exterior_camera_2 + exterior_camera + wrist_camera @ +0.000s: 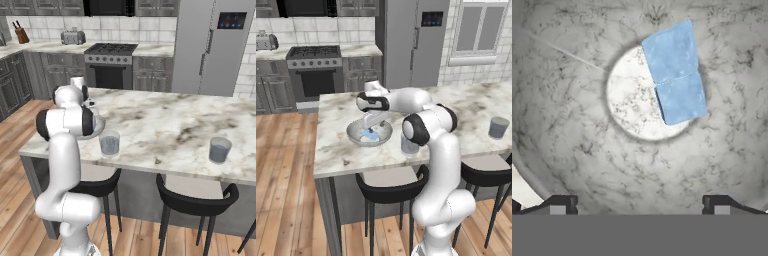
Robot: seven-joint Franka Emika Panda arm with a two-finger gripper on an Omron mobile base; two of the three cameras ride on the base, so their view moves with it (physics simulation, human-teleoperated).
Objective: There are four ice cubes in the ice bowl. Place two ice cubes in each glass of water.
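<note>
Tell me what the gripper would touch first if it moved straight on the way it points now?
Probably the bowl floor. The open gripper points down into it; the two ice cubes lie off to one side of its line, though depth is unclear.

Two cameras stand behind the arm, one to its left and one to its right, both looking forward and down across the same marble bench. The hand camera peers straight down, close, into the ice bowl.
</note>
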